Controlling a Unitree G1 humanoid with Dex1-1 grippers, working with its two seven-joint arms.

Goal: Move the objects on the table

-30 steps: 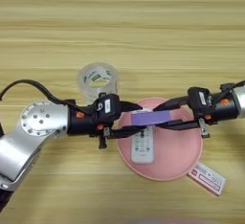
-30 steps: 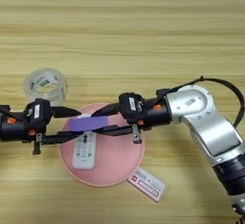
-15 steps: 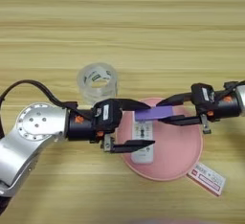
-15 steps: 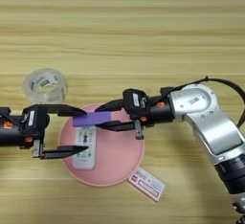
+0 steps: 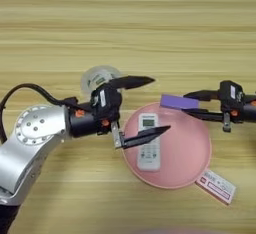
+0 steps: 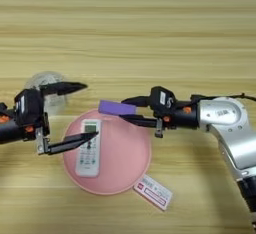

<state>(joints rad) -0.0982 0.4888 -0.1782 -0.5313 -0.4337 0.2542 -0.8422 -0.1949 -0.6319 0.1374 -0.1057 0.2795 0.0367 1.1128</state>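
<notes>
My right gripper is shut on the small flat purple block, held level above the top right rim of the round pink plate. The white remote control lies lengthwise inside the plate, left of its middle. My left gripper stands open, one finger up by the clear tape roll, the other finger over the remote. The tape roll sits on the table behind the left arm, partly covered. The red-and-white packet lies at the plate's lower right edge.
A black cable loops out from the left arm's silver body. In the right eye view the right arm's silver body fills the right side. Bare wood stretches across the upper half of the table.
The left gripper let go of the purple block, opened wide and rose. The right gripper, still holding the block, pulled it right and slightly up, away from the plate's middle.
</notes>
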